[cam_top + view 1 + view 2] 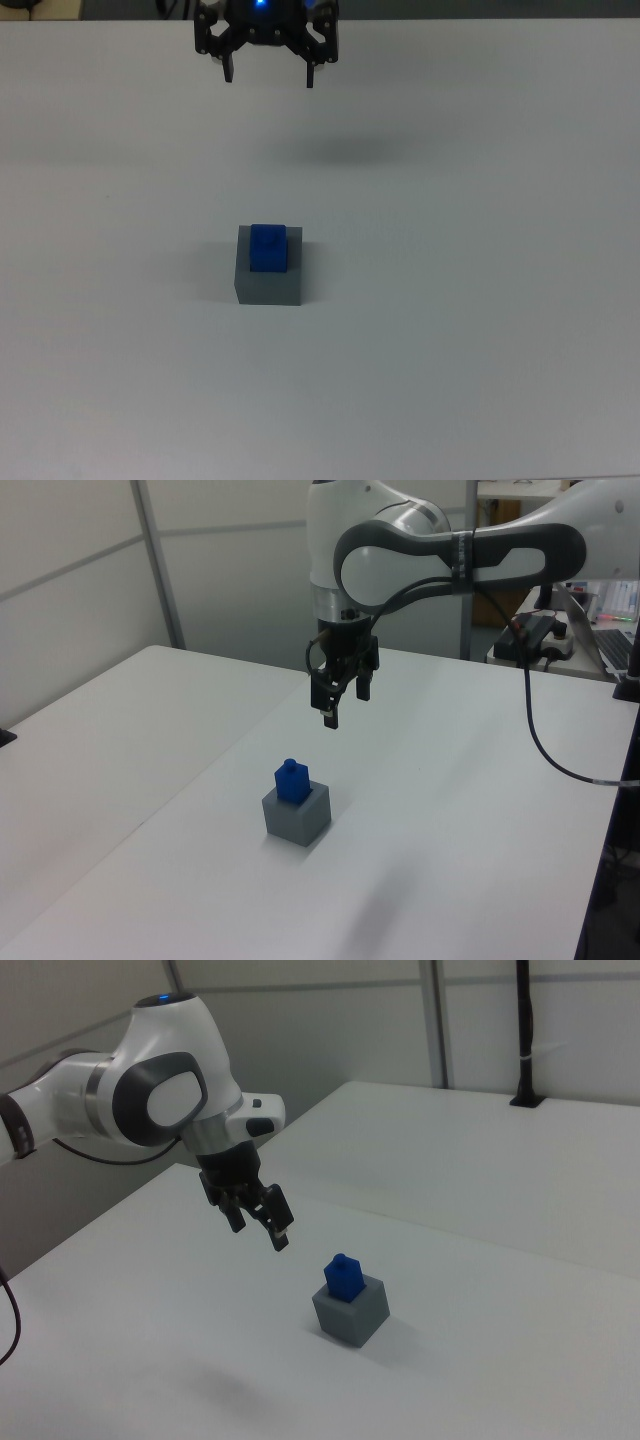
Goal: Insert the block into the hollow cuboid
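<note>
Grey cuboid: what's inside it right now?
The blue block sits in the hollow cuboid, its upper part sticking out above the rim. Its lower part and the recess floor are hidden by the walls. The hand hangs above, empty.

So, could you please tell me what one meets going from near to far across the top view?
Grey box holding the blue block → the tool's shadow on the table → the open tool.
</note>
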Tool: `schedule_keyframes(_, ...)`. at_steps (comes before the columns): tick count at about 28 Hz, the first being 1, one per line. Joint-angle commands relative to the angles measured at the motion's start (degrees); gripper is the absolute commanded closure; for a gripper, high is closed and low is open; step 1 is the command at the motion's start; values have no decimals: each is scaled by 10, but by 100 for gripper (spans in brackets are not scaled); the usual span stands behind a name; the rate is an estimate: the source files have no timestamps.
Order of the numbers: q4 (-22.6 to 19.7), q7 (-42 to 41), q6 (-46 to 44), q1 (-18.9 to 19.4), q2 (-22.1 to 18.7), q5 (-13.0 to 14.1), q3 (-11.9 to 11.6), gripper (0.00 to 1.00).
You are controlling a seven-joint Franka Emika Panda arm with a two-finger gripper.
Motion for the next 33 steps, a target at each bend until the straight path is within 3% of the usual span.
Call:
schedule_keyframes(1, -1, -10, -5, -1, -13, -1, -8, 0)
schedule_keyframes(33, 10, -30, -15, -10, -20, 3, -14, 0)
